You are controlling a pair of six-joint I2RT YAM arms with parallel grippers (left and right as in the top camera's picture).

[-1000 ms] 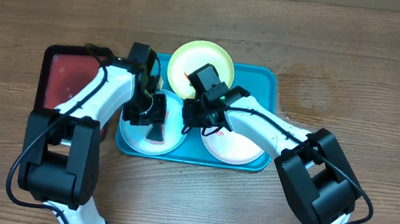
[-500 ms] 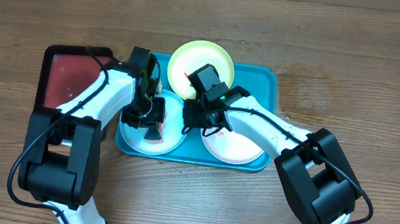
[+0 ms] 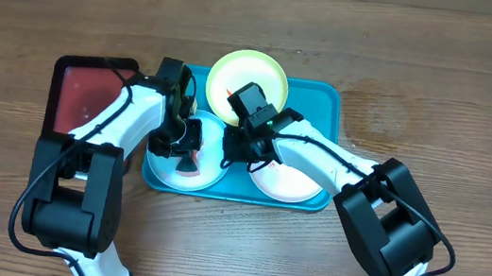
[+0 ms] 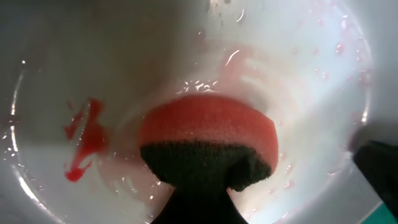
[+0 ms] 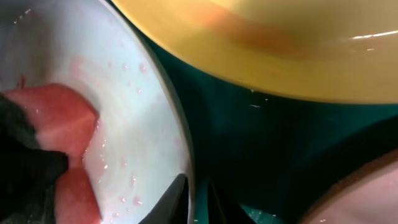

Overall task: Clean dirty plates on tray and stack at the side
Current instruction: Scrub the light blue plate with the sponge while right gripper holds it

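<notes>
The turquoise tray [image 3: 327,101] holds three plates. The lime-green plate [image 3: 252,74] is at its back, the pale blue plate [image 3: 165,173] at front left, the white plate [image 3: 292,184] at front right. My left gripper [image 3: 189,154] is shut on a red sponge with a dark scrub side [image 4: 208,134] and presses it onto the wet pale blue plate [image 4: 298,56], beside a red smear [image 4: 84,134]. My right gripper [image 5: 194,202] is shut on that plate's right rim [image 5: 183,143], one finger on each side. The lime-green plate [image 5: 280,43] lies just beyond.
A dark red black-rimmed tray [image 3: 85,93] sits left of the turquoise tray, partly under my left arm. Bare wooden table surrounds both trays. The white plate's edge [image 5: 367,193] shows at the lower right of the right wrist view.
The left gripper has shifted the sponge slightly on the pale blue plate. The right gripper has edged a little to the front, still on the rim.
</notes>
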